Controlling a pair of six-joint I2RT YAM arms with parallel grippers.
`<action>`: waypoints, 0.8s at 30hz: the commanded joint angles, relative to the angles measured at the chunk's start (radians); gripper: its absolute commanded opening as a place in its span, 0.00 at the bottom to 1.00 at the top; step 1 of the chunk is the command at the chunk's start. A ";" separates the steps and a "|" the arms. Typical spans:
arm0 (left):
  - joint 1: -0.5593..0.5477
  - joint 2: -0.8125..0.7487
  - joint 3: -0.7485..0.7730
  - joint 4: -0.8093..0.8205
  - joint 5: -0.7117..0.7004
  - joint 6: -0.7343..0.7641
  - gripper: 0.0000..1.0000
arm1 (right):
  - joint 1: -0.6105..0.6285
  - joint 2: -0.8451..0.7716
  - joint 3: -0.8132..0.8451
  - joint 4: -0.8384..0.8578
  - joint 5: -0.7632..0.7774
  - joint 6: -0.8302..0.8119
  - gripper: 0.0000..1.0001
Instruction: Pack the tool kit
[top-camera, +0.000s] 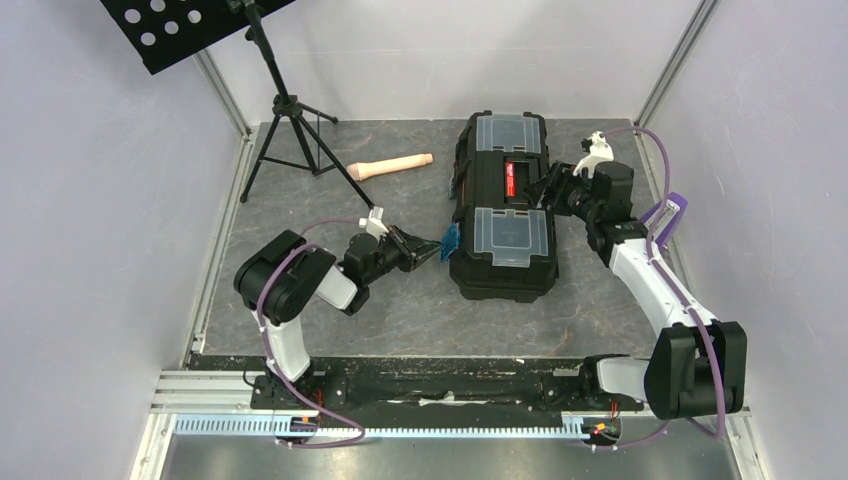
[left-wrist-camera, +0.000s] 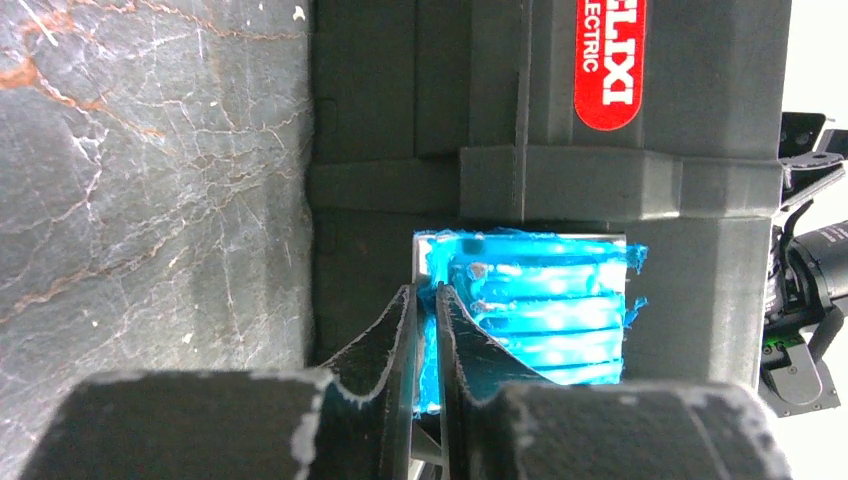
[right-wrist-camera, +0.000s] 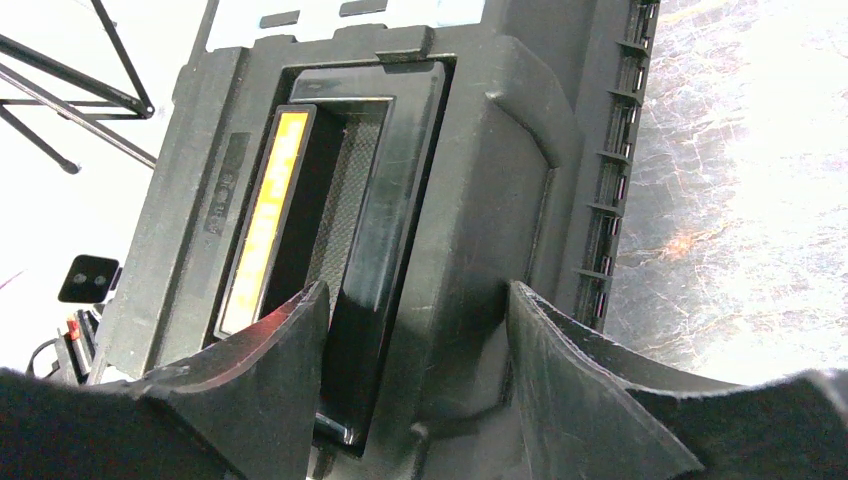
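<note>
Toolbox (top-camera: 503, 205), blue latch (left-wrist-camera: 540, 300) seemingly pinched between near-closed left fingers (left-wrist-camera: 385, 335)

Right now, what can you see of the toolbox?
The toolbox is black moulded plastic and looks closed. It lies flat on the dark table, its length running away from the arms. Two clear-lidded compartments flank a folded-down handle bearing a red label. A ribbed blue latch sticks out on the side facing the left arm, pinched by the left gripper. The right gripper is open, straddling the lid's ridge beside the handle.
</note>
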 joint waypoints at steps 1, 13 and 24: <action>-0.068 0.069 0.064 -0.101 0.050 0.010 0.16 | 0.105 0.180 -0.145 -0.429 -0.110 -0.109 0.00; -0.183 0.106 0.270 -0.374 0.044 0.115 0.11 | 0.195 0.245 -0.193 -0.393 -0.117 -0.086 0.00; -0.283 0.038 0.377 -0.654 -0.097 0.216 0.11 | 0.223 0.241 -0.205 -0.349 -0.109 -0.037 0.00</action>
